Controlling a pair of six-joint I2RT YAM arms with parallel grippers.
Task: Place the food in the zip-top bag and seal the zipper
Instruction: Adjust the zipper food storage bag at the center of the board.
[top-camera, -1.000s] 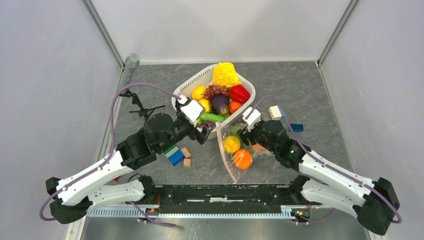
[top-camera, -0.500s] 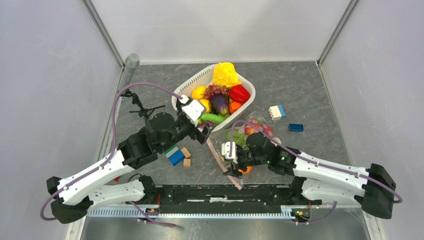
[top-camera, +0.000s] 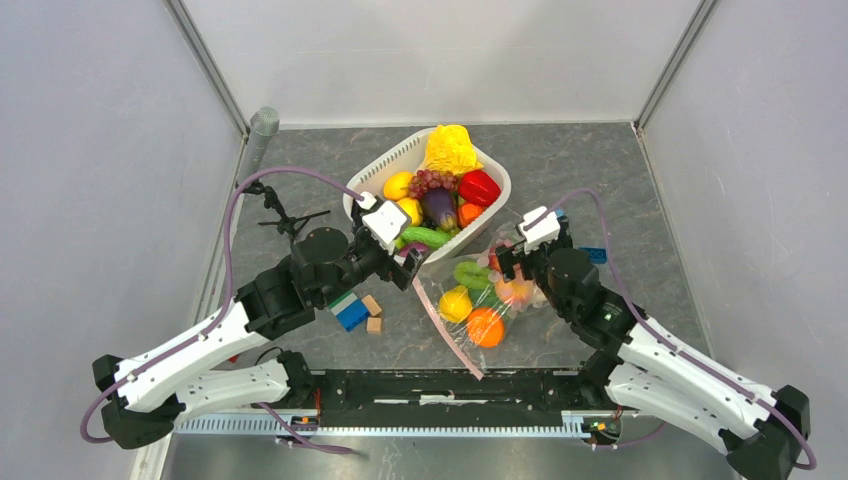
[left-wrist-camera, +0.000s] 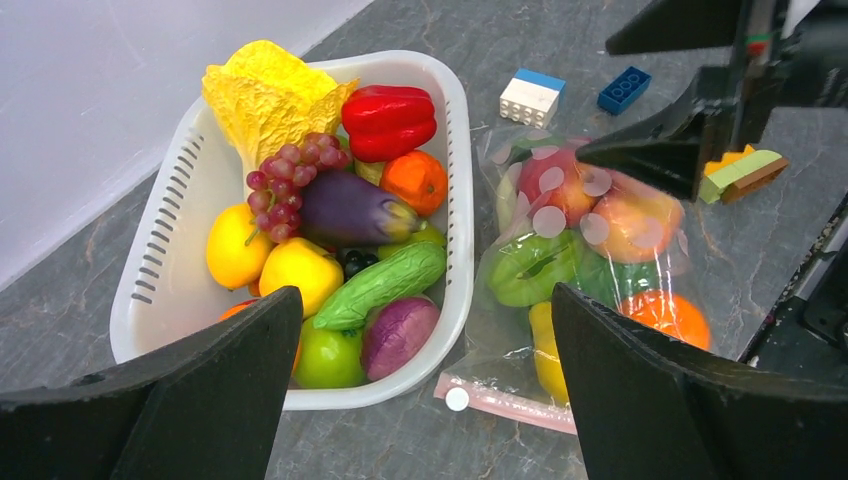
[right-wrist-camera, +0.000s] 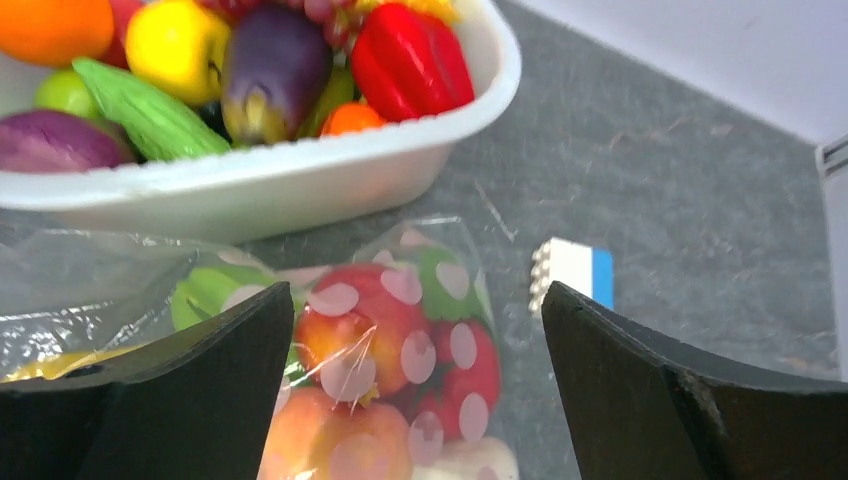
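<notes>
Gaping right tool (right-wrist-camera: 416, 300), empty, over zip-top bag (right-wrist-camera: 440, 262)

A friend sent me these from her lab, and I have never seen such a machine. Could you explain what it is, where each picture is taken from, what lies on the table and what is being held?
This is a robot with a left arm and a right arm, bolted to the near edge of a table. Each arm ends in two fingers. The wide picture comes from a fixed camera above and behind the arms. The other two come from cameras on the wrists, so the dark shapes at the bottom are that arm's own fingers.

On the table are a white basket full of toy fruit and vegetables, some building blocks, and a clear bag with a pink strip along its mouth. A few toys are already inside the bag.

The left fingers and right fingers are open and hold nothing.
</notes>
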